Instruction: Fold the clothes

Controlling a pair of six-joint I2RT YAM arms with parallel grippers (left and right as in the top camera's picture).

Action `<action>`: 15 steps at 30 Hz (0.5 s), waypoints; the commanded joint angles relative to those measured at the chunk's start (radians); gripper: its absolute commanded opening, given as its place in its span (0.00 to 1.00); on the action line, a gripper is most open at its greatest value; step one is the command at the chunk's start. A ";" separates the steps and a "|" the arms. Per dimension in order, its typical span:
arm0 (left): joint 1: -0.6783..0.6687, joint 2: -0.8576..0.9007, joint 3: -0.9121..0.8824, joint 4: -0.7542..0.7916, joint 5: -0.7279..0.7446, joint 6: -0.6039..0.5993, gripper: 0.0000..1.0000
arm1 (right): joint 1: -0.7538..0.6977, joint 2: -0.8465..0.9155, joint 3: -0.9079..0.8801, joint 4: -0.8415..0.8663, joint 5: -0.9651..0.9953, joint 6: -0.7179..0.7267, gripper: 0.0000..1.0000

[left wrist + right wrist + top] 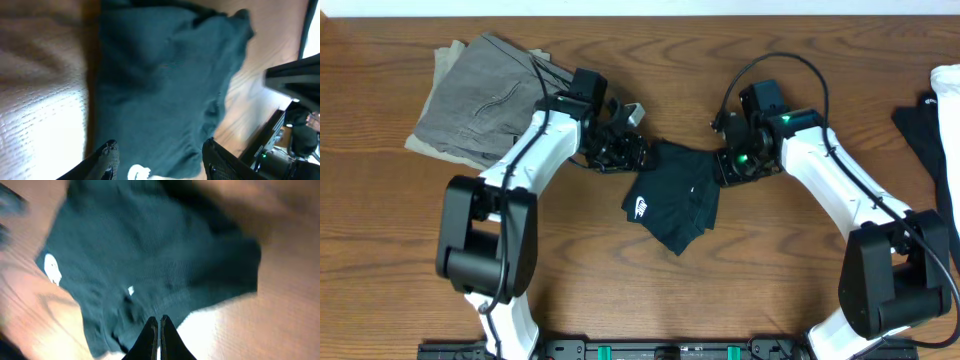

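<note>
1. Black T-shirt (pixel 672 195) lay at centre of the overhead frame, already a small bundle, white logo (pixel 642 208) up at its lower left. Edges were uneven.
2. Left gripper (pixel 160 162) sat at the shirt's upper-left corner, jaws apart, no cloth seen between them.
3. Right gripper (pixel 159 330) sat at the right edge, fingers pressed together; could not tell if hem was pinched.
4. Judged: folding mostly done, squaring up left.
5. Grey trousers (pixel 480 95) lay upper left.
</note>
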 commanded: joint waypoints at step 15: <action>-0.021 0.131 -0.013 0.039 0.024 0.021 0.71 | 0.007 0.223 -0.003 0.105 -0.051 0.195 0.02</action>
